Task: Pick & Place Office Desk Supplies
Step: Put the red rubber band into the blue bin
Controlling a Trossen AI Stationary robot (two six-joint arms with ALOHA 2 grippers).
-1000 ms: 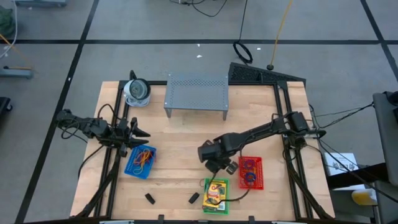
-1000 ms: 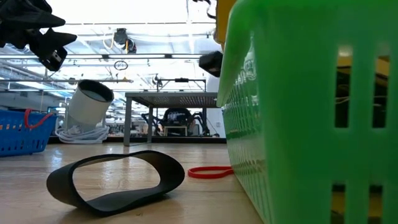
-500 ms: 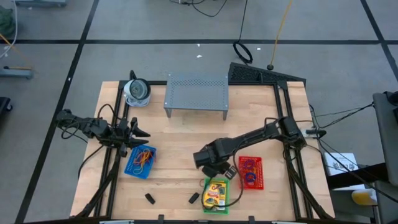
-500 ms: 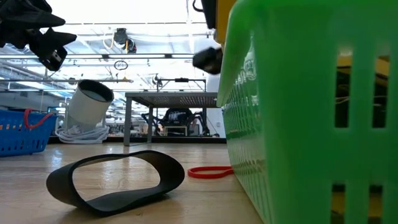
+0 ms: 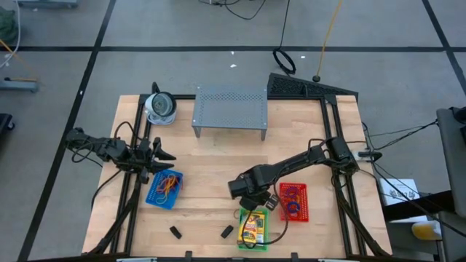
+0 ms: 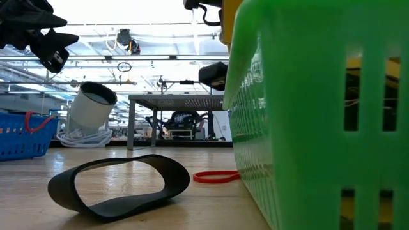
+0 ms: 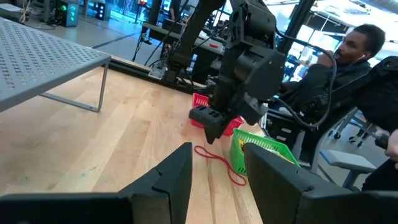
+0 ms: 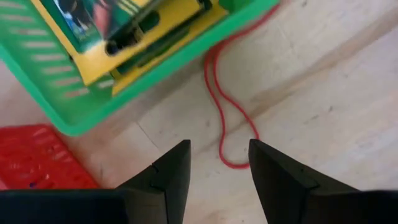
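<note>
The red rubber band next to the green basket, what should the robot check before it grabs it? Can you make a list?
1. Right tool open: ok.
2. Red rubber band lies flat on bare table: ok.
3. Band sits between the fingers' line: ok, its loop end is just ahead.
4. Band free of the green basket: cannot tell, one end runs under its edge.
5. Left tool out of the way: ok, it hangs above the blue basket.

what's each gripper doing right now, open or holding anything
Left gripper: open, holding nothing, waiting near the blue basket.
Right gripper: open, empty, over the red rubber band beside the green basket.
</note>
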